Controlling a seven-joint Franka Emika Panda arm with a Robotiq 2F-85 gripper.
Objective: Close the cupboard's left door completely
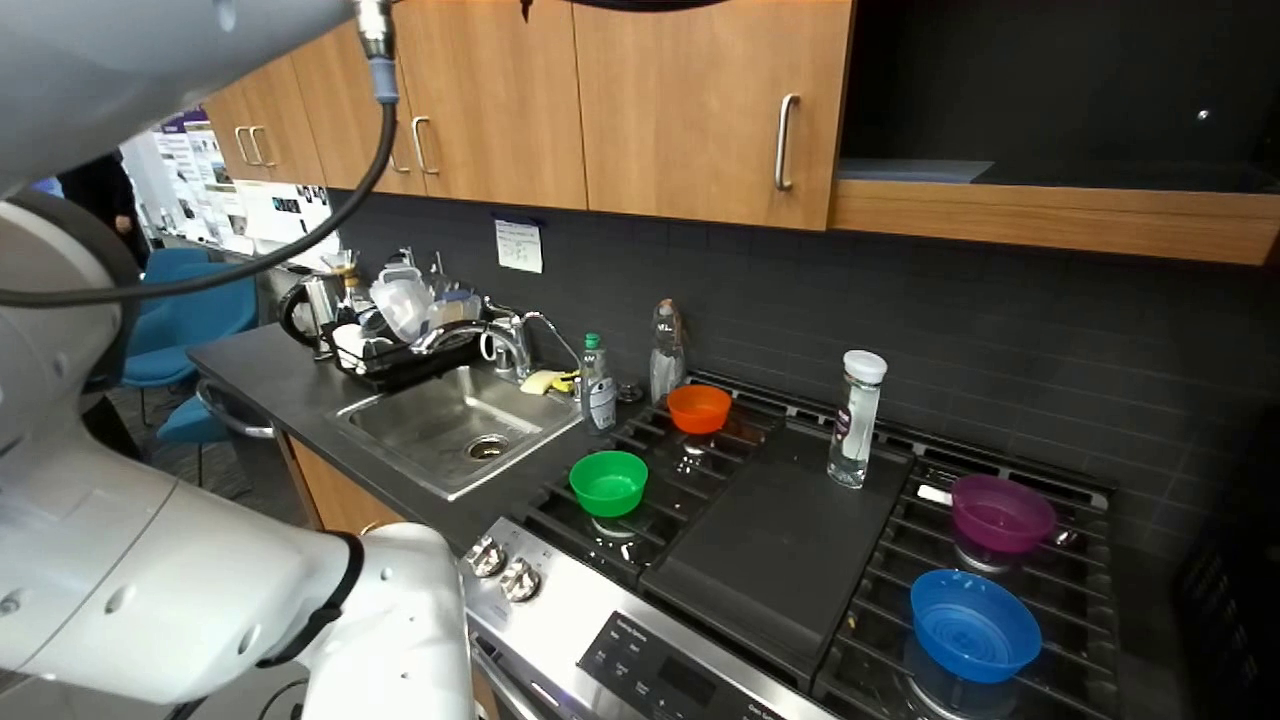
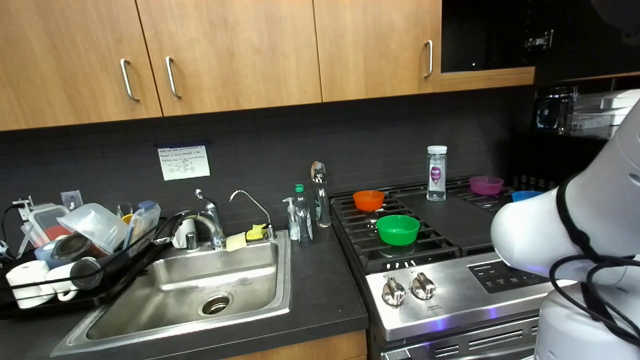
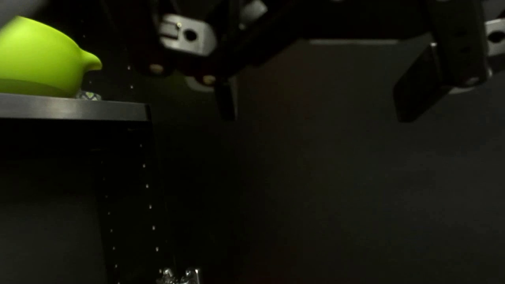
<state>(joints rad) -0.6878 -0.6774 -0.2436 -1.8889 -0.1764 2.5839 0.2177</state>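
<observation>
Cupboard [image 1: 1050, 222] with one black bay [image 1: 1060, 90] exposed, left door [image 2: 377, 45] looking flush, gripper [image 3: 316, 116] spread wide

In an exterior view, the left door is at 1 o'clock: one plain brown panel with one silver bar handle [image 2: 429, 59], in line with two more doors [image 2: 230, 50] at 10 and 11 o'clock. Whether it is fully closed cannot be told. The cupboard's black bay is just beside it, near 2 o'clock in both exterior views.

In the wrist view, the gripper hangs from 12 o'clock, its two black fingers [image 3: 418, 94] far apart with dark surface between them. One lime-green spouted vessel [image 3: 39, 59] rests on one shelf [image 3: 106, 110] toward 10 o'clock; one silver hinge [image 3: 179, 278] shows at 7 o'clock.

In an exterior view, the stove [image 1: 770, 545] carries an orange bowl [image 1: 700, 410] near the centre, a green bowl [image 1: 608, 483] at 6 o'clock, and a purple bowl [image 1: 1003, 515] and a blue bowl [image 1: 975, 627] near 4 o'clock: four in all. One white-capped bottle [image 1: 855, 425] stands upright between the pairs. One white robot arm [image 1: 190, 580] shows at 8 o'clock. Three bottles [image 2: 303, 220] stand near the one sink [image 2: 284, 280].
</observation>
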